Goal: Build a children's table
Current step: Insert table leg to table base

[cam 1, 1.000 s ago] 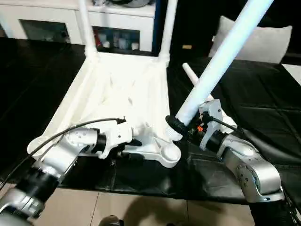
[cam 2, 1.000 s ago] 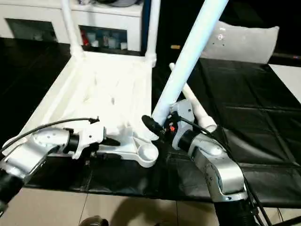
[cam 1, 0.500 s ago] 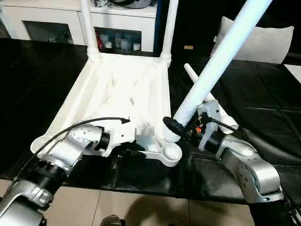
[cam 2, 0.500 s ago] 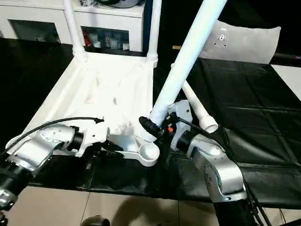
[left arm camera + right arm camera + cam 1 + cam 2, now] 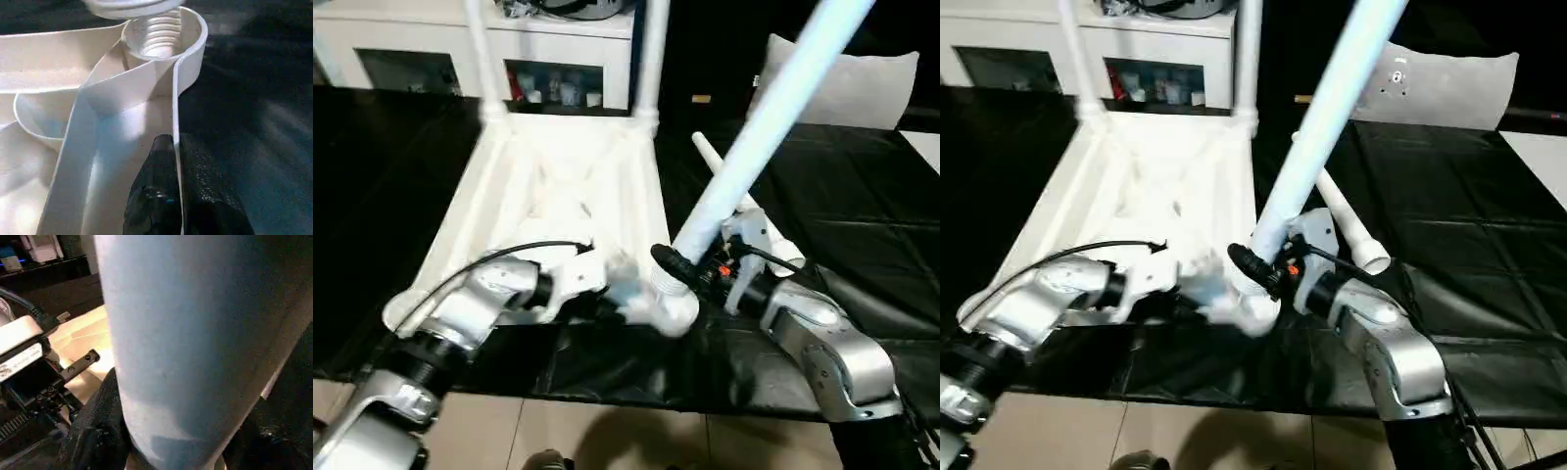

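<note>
- Since a second ago the left gripper [image 5: 172, 166] has closed its fingers [image 5: 156, 196] onto the near rim of the table top [image 5: 558, 186], where they stood apart before.
- Over the same second the near right corner socket [image 5: 188, 44] has slid under the threaded end of the leg [image 5: 754, 127], which earlier hung just beside it.
- Now the left fingers are pressed together, pinching the thin white wall of the rim, one finger inside it and one outside.
- White and upside down, the table top lies on the black-sheeted bench [image 5: 862, 206] with its ribbed underside facing up.
- Two legs [image 5: 646, 59] stand upright in the far corner sockets.
- Right gripper [image 5: 690, 269] holds the third leg near its lower end, its fingers spread to the tube's width and clamped around it.
- That leg leans up and away to the right, and its threaded tip is still above the corner socket.
- Another leg [image 5: 739, 211] lies flat on the bench behind the right gripper.
- White cupboards [image 5: 421, 49] stand beyond the bench.
</note>
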